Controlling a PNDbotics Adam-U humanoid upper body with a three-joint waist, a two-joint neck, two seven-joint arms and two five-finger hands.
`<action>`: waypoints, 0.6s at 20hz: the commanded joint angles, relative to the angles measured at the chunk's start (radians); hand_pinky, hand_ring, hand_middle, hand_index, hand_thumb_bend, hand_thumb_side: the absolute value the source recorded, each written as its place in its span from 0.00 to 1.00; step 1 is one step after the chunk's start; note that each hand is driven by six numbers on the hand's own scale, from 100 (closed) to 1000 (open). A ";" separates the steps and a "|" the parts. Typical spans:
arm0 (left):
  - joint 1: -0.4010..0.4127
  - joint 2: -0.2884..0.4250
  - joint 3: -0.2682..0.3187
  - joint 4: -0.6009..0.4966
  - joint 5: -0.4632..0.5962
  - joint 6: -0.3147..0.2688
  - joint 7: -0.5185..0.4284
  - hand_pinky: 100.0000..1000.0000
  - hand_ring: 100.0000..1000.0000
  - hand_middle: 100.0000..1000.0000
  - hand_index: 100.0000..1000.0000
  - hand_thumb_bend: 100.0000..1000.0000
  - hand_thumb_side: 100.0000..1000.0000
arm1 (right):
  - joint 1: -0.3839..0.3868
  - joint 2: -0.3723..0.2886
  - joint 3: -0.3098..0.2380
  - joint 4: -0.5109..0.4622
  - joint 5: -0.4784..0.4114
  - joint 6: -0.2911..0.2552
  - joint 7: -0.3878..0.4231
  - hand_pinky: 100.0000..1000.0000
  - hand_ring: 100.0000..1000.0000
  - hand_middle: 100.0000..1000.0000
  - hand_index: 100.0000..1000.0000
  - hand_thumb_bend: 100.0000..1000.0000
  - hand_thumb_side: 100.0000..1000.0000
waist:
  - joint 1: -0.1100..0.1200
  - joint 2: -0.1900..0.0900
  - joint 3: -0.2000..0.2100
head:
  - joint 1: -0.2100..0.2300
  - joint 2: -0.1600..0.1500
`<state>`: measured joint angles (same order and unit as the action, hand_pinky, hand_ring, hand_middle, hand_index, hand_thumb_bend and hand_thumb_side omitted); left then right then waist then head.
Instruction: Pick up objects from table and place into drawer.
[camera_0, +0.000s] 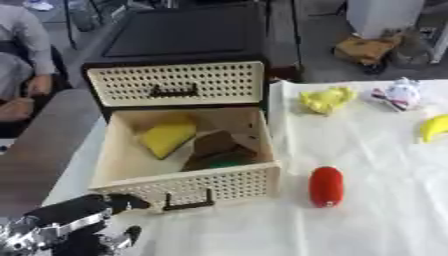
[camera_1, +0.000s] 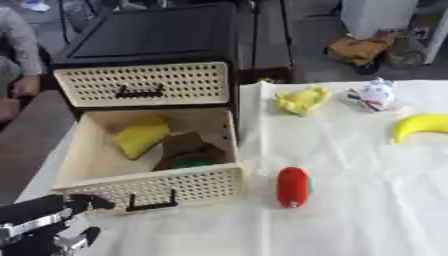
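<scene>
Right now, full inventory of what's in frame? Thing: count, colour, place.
drawer unit: 1, black frame, far left of table
upper drawer: 1, cream perforated front, closed
lower drawer: 1, cream, pulled open
yellow block: 1, in open drawer, left side
brown item: 1, in open drawer, right side
green item: 1, partly hidden under the brown one
red cylinder: 1, on cloth right of open drawer
yellow crumpled item: 1, far cloth
white patterned item: 1, far right
banana: 1, yellow, right edge
white cloth: 1, covers table
left hand: 1, black and silver, bottom left corner, by drawer front
</scene>
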<state>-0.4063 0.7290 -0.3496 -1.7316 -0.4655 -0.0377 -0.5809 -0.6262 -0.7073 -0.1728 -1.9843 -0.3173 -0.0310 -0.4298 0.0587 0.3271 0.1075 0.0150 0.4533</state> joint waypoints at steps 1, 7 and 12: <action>0.001 0.026 0.000 -0.008 -0.024 0.000 -0.017 0.00 0.00 0.90 1.00 0.00 0.95 | -0.008 -0.020 -0.011 -0.016 0.006 0.004 -0.003 0.47 0.72 0.52 0.69 0.28 1.00 | -0.001 -0.018 0.004 | -0.002 -0.011; 0.000 0.023 0.002 -0.001 -0.035 0.003 -0.025 0.00 0.00 0.90 1.00 0.00 0.94 | -0.010 -0.017 -0.011 -0.016 0.005 0.004 -0.004 0.47 0.72 0.52 0.69 0.28 1.00 | -0.001 -0.018 0.001 | -0.002 -0.016; -0.017 0.017 0.012 0.035 -0.029 0.001 0.003 0.00 0.00 0.91 1.00 0.00 0.95 | -0.011 -0.015 -0.012 -0.016 0.002 0.000 -0.002 0.47 0.72 0.52 0.69 0.28 1.00 | -0.002 -0.016 -0.010 | 0.004 -0.026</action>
<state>-0.4086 0.7290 -0.3537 -1.6976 -0.4951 -0.0357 -0.5858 -0.6245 -0.7069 -0.1730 -1.9843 -0.3156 -0.0279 -0.4330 0.0592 0.3271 0.0966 0.0166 0.4441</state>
